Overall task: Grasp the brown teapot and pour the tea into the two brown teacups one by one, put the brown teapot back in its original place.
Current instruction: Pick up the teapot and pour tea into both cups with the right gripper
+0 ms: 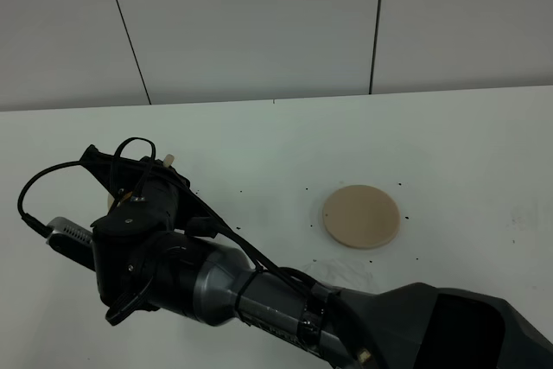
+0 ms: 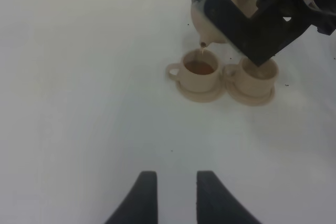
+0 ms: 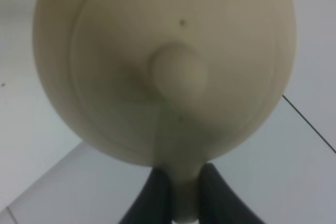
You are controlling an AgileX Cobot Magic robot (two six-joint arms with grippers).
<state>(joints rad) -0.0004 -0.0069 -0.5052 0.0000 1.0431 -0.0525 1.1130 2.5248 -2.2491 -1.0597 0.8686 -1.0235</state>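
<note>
The brown teapot [image 2: 223, 1] is tilted spout-down, and a thin stream of tea runs into the nearer-left brown teacup [image 2: 199, 70], which holds brown tea. The second teacup [image 2: 258, 75] stands right beside it, and each cup sits on a small saucer. My right gripper [image 3: 184, 184] is shut on the teapot's handle, with the lid and knob [image 3: 178, 72] filling its view. It shows as a black clamp in the left wrist view [image 2: 247, 30]. My left gripper [image 2: 178, 195] is open and empty, over the table, well short of the cups. The original place, a flat tan disc [image 1: 361, 215], lies bare.
In the high view my right arm [image 1: 259, 291] reaches across from the lower right to the left side and hides the cups and nearly all of the teapot. The white table [image 1: 449, 144] ends at a grey panelled wall at the back.
</note>
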